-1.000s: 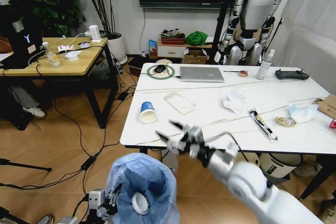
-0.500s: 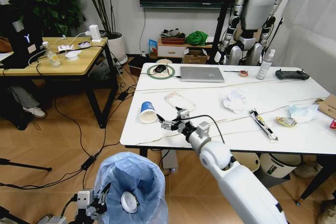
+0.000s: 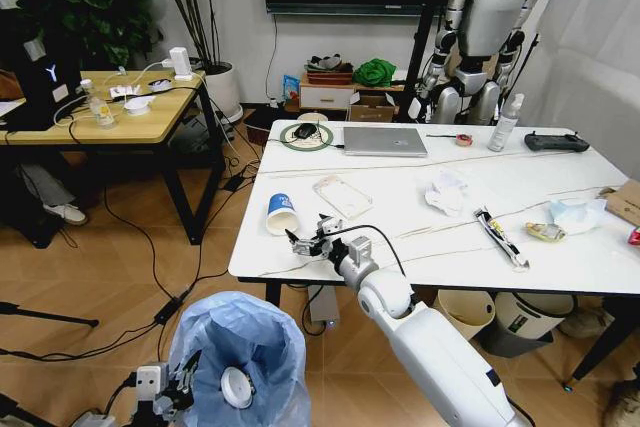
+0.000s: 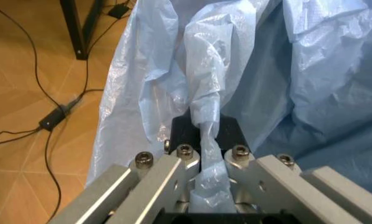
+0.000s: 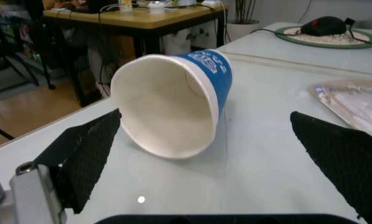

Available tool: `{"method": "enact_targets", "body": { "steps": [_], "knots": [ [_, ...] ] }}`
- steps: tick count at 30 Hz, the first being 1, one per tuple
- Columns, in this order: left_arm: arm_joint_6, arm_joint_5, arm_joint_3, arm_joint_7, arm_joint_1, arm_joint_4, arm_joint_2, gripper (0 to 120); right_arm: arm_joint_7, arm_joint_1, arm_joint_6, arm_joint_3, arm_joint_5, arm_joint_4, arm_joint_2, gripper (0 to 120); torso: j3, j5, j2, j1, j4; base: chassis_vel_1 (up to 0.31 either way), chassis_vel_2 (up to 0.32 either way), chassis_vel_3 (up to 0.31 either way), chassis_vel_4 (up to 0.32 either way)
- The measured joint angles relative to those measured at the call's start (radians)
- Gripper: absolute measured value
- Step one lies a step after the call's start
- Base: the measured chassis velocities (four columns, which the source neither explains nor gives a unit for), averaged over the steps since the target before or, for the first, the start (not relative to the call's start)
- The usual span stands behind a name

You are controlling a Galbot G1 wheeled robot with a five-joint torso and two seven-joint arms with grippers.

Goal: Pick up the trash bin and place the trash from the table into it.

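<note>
While left end effector (image 4: 202,161) clamps trash bin (image 3: 245,342), right end effector (image 3: 308,240) wide open near paper cup (image 3: 281,215).

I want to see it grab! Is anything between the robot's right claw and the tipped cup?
Nothing: in the right wrist view, bare table lies between the open right gripper and the cup.

White "Y" mark on black laptop (image 3: 52,73).

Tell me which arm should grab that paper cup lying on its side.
Right. The right gripper is open, facing the paper cup. The left gripper is shut on the trash bin bag.
</note>
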Motion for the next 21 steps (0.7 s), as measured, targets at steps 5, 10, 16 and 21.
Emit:
{"method": "enact_targets", "body": {
  "steps": [5, 10, 16, 21],
  "knots": [
    [-0.001, -0.006, -0.015, 0.0, 0.008, -0.012, 0.004, 0, -0.002, 0.077, 0.016, -0.017, -0.032, -0.077, 0.042, 99, 0.0, 0.0001, 0.0, 0.0, 0.0002, 0.0, 0.0, 0.0, 0.0],
    [-0.002, -0.006, -0.012, 0.0, 0.009, -0.015, -0.003, 0, -0.004, 0.086, 0.023, -0.023, -0.043, -0.098, 0.042, 83, 0.0, 0.0001, 0.0, 0.0, 0.0001, 0.0, 0.0, 0.0, 0.0],
    [-0.002, -0.005, -0.007, 0.0, 0.002, -0.014, -0.006, 0, -0.004, 0.086, 0.027, -0.021, -0.044, -0.104, 0.038, 63, 0.0, 0.0002, 0.0, 0.0, 0.0, 0.0, 0.0, 0.0, 0.0],
    [-0.002, -0.004, 0.0, 0.0, -0.006, -0.008, -0.01, 0, -0.002, 0.088, 0.027, -0.025, -0.04, -0.103, 0.029, 44, 0.0, 0.0002, 0.0, 0.0, 0.0, 0.0, 0.0, 0.0, 0.0]
  ]
}}
